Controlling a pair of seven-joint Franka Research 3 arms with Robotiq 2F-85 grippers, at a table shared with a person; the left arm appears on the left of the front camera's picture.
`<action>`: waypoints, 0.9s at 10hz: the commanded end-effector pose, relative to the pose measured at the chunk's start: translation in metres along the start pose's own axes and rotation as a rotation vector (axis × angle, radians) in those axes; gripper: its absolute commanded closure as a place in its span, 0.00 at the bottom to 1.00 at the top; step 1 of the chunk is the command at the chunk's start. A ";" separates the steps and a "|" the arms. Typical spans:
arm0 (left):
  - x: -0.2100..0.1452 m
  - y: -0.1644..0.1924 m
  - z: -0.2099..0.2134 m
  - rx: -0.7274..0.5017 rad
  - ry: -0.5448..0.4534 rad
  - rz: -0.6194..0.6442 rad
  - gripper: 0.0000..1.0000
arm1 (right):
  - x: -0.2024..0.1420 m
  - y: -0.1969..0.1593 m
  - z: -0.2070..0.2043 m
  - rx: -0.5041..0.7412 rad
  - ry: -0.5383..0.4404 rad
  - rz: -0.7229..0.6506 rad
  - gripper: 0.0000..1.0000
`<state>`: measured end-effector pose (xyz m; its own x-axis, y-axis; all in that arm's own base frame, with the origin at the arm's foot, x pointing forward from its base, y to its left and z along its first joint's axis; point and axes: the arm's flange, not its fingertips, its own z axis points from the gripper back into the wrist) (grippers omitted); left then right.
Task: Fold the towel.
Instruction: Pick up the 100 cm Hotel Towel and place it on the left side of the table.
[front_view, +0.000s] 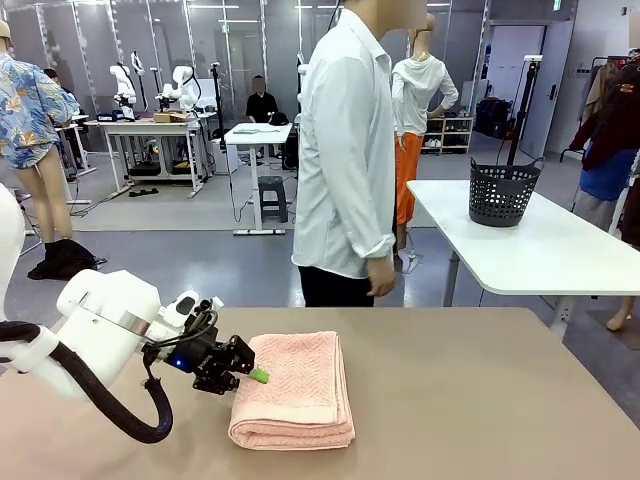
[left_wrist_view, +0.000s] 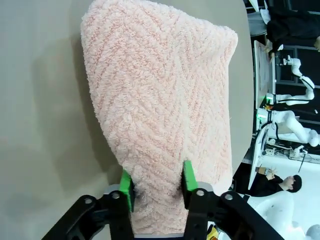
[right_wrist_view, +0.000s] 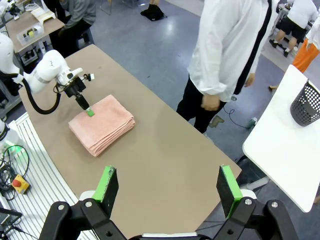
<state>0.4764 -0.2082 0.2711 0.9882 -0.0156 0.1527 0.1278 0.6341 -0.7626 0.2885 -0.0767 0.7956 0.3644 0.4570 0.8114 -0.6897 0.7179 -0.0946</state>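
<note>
The light pink towel (front_view: 295, 390) lies folded into a thick stack on the brown table (front_view: 480, 400), left of the middle. My left gripper (front_view: 255, 376) comes in low from the left and is shut on the towel's left edge. In the left wrist view the green pads (left_wrist_view: 126, 189) pinch a layer of the towel (left_wrist_view: 160, 100), which stretches away from them. From high above, my right gripper (right_wrist_view: 167, 185) is open with nothing between its fingers; it looks down on the towel (right_wrist_view: 102, 125) and the left gripper (right_wrist_view: 89, 111).
A person in a white shirt (front_view: 345, 150) stands at the far edge of the table, hands down. Behind to the right a white table (front_view: 560, 250) carries a black basket (front_view: 500, 190). The brown table is bare right of the towel.
</note>
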 end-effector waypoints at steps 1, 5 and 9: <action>0.004 0.003 -0.011 -0.017 -0.004 -0.002 0.96 | 0.000 0.000 0.000 -0.002 0.003 -0.003 0.00; 0.009 -0.006 -0.001 -0.040 -0.032 -0.043 1.00 | 0.000 0.000 0.000 -0.002 0.003 -0.003 0.00; 0.019 -0.002 0.063 -0.038 -0.028 -0.128 1.00 | 0.000 0.000 0.000 -0.002 0.003 -0.003 0.00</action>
<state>0.4929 -0.1846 0.3075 0.9667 -0.0348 0.2535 0.2191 0.6244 -0.7498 0.2886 -0.0766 0.7956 0.3642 0.4570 0.8115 -0.6901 0.7175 -0.0944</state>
